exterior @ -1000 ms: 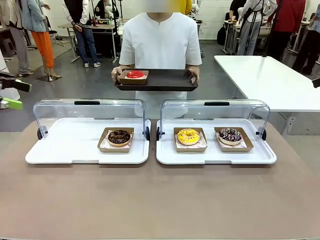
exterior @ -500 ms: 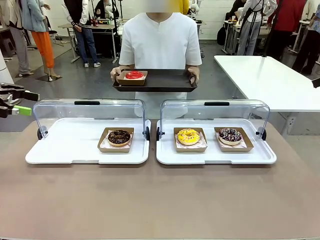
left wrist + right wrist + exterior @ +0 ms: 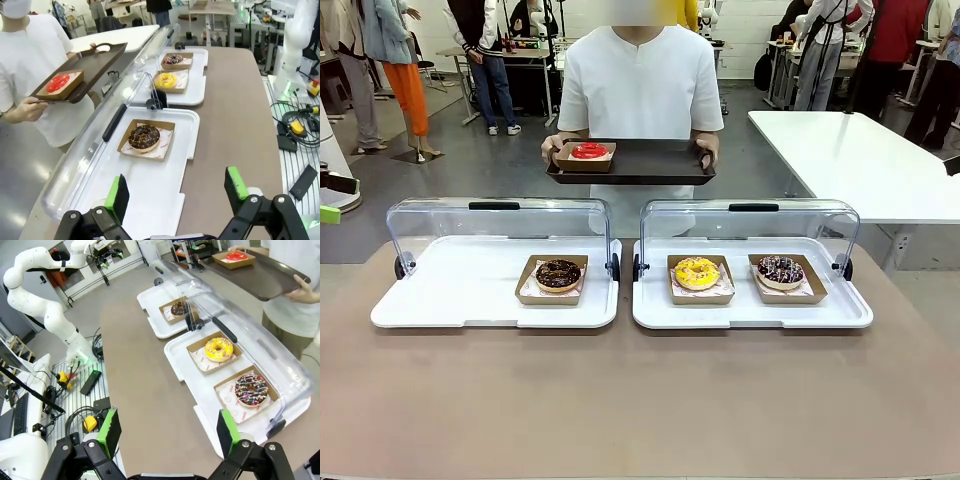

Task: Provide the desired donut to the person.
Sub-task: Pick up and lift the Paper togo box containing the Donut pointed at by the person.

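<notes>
The person [image 3: 640, 85] in a plain white short-sleeved shirt is standing at the far side of the brown tabletop [image 3: 640, 400]. Both of their hands are holding a dark rectangular serving tray [image 3: 655, 168] level, its long side running across the table's width. A red-glazed ring donut [image 3: 589, 150] in a shallow brown cardboard box is lying flat, hole upward, at the tray's end toward the robot's left. Being round, it is showing no long axis.

Three more boxed donuts are sitting flat on white plastic trays with raised clear lids. A chocolate-glazed donut [image 3: 558, 273] is on the left white tray [image 3: 440, 305]. A yellow-glazed donut [image 3: 697, 271] and a dark sprinkled donut [image 3: 780, 269] are sitting side by side on the right white tray [image 3: 750, 318].

The left gripper [image 3: 176, 192] is hanging released, jaws wide apart on nothing, near the left white tray's outer end. The chocolate-glazed donut is lying ahead of its fingertips and well apart, the red-glazed ring donut much farther off. The right gripper [image 3: 167, 432] is likewise gaping empty near the right white tray, apart from every donut.
</notes>
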{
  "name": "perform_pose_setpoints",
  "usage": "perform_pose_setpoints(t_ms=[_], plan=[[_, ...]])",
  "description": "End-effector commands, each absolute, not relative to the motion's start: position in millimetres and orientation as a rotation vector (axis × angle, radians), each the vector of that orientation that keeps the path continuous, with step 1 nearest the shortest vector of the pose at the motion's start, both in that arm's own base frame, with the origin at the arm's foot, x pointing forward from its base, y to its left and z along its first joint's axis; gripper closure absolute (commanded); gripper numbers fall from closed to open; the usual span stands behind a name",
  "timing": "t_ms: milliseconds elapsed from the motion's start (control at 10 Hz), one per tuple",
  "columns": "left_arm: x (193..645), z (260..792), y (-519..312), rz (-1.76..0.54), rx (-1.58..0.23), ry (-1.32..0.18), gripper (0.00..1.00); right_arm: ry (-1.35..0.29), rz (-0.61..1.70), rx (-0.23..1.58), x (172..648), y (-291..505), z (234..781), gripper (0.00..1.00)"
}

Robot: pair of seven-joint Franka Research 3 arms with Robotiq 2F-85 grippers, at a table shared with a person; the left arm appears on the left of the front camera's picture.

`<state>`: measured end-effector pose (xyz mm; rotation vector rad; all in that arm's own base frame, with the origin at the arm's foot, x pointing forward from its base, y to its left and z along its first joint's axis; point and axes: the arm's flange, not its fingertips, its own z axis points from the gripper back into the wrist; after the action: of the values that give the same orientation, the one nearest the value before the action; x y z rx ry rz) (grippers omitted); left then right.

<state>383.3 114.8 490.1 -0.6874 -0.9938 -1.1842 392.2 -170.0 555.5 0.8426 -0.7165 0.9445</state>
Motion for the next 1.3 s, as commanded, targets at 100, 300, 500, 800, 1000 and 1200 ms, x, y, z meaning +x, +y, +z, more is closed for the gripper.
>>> perform_pose_setpoints(t_ms=[100,300,500,800,1000,1200], plan=[[383.3,490.1,114.8,-1.184,-0.687,-0.994,0.0,-0.72,0.939,0.85,392.5,-168.7,555.7,0.0],[383.3,490.1,114.8,-1.184,-0.687,-0.994,0.0,-0.72,0.939,0.85,392.5,-168.7,555.7,0.0],[383.3,490.1,114.8,-1.184,-0.687,-0.994,0.0,-0.72,0.939,0.85,392.5,-168.7,555.7,0.0],[383.3,490.1,114.8,-1.184,-0.687,-0.994,0.0,-0.72,0.939,0.85,392.5,-168.7,555.7,0.0],[383.3,490.1,114.8,-1.184,-0.687,-0.994,0.0,-0.72,0.939,0.85,392.5,-168.7,555.7,0.0],[383.3,490.1,114.8,-1.184,-0.687,-0.994,0.0,-0.72,0.939,0.85,392.5,-168.7,555.7,0.0]])
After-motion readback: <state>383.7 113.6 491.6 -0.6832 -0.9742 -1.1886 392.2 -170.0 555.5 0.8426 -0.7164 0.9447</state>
